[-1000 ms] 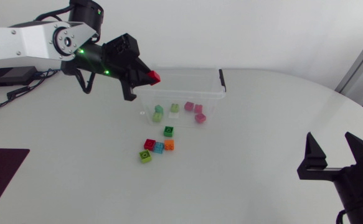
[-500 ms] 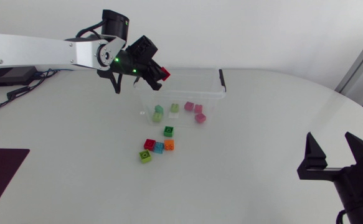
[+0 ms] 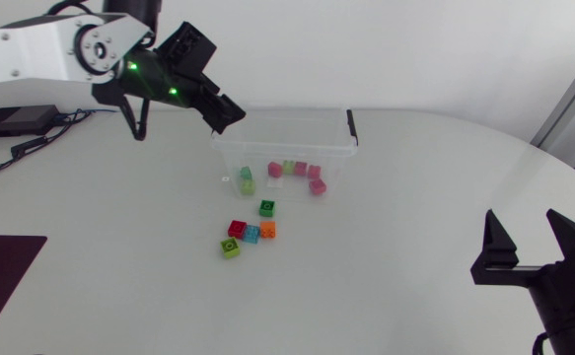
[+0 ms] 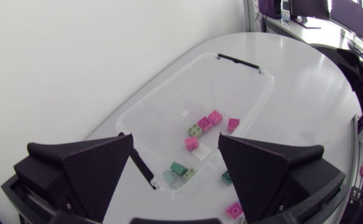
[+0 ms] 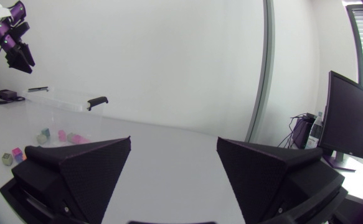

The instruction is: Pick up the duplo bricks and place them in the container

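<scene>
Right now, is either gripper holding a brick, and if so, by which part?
Nothing is held. The left gripper hangs open over the container, nothing between its fingers; the right gripper is open and empty too.

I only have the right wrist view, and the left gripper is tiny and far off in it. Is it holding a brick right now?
Observer: No. The left wrist view shows the left gripper open and empty, looking down into the container.
Operator: How many bricks lie outside it?
Observer: Five, in the head view. A dark green brick lies just in front of the container. Nearer the camera are a red brick, a blue brick and an orange brick in a row, with a lime brick in front of the red one.
</scene>
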Robot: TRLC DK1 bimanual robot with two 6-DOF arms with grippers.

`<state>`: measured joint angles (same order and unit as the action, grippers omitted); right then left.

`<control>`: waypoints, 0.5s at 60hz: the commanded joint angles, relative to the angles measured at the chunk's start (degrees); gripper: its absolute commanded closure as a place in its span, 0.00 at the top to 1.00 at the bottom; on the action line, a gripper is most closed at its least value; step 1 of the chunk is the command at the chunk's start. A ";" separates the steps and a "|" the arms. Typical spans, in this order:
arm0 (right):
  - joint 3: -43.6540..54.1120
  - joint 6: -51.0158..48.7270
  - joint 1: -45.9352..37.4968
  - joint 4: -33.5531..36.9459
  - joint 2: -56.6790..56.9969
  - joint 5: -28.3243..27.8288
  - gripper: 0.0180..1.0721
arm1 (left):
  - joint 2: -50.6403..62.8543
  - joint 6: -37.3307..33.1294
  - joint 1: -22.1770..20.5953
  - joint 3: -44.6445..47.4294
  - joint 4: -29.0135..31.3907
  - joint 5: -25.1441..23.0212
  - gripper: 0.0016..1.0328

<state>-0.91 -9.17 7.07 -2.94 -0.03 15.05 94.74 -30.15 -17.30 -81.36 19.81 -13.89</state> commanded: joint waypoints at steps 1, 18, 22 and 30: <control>1.17 1.17 0.31 0.39 0.38 0.07 0.95 | -3.77 -4.04 0.86 7.80 2.07 -0.52 0.94; 1.26 1.17 0.31 0.39 0.38 0.07 0.95 | -11.51 -8.43 0.51 26.96 3.39 -0.52 0.94; 1.17 1.17 0.31 0.39 0.38 0.07 0.95 | -11.33 -8.52 -0.37 29.51 3.21 -0.61 0.94; 1.17 1.17 0.31 0.39 0.38 0.07 0.95 | -9.92 -7.64 -1.68 32.93 0.49 -0.52 0.94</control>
<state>-0.91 -9.17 7.07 -2.94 -0.03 15.05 84.77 -37.56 -18.06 -50.87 21.58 -14.26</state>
